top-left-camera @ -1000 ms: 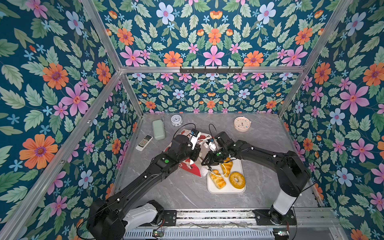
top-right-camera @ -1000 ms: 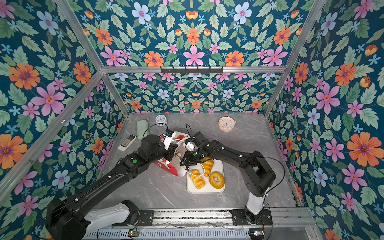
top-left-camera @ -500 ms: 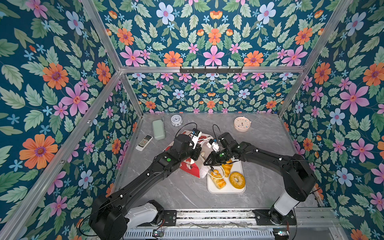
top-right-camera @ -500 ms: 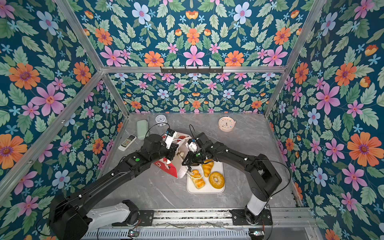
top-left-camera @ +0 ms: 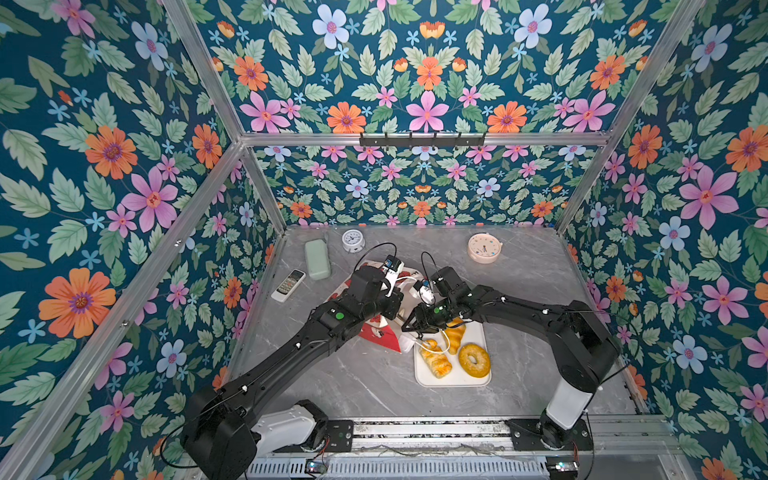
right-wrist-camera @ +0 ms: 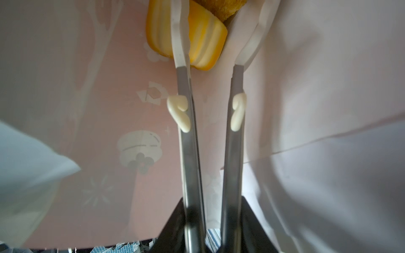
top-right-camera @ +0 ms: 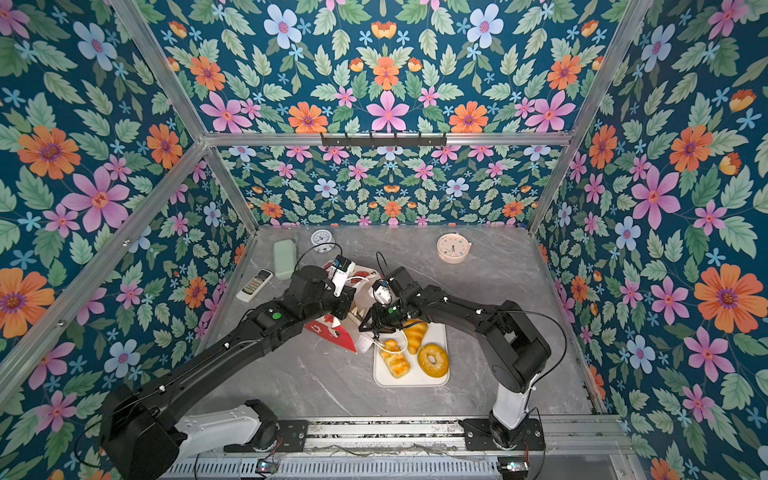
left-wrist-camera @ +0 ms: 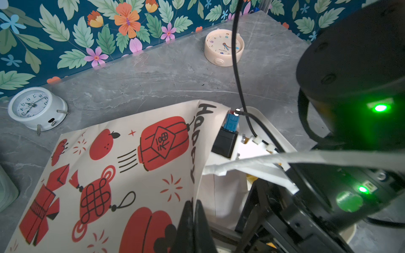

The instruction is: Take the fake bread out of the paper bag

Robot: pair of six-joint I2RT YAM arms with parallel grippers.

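We log left gripper (left-wrist-camera: 192, 219) clamped on paper bag (left-wrist-camera: 131, 164) rim; right gripper (right-wrist-camera: 221, 22) inside, jaws apart at fluted bun (right-wrist-camera: 201, 50). Next: straddle, close, withdraw.

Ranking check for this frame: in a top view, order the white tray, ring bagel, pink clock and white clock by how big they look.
1. white tray, clearly largest.
2. ring bagel and pink clock: these look about equal, and the clock lies farther back, so they are not ranked.
3. white clock, smallest.

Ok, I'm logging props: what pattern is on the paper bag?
The paper bag is cream with red-and-black lanterns and knots; clearest in the left wrist view.
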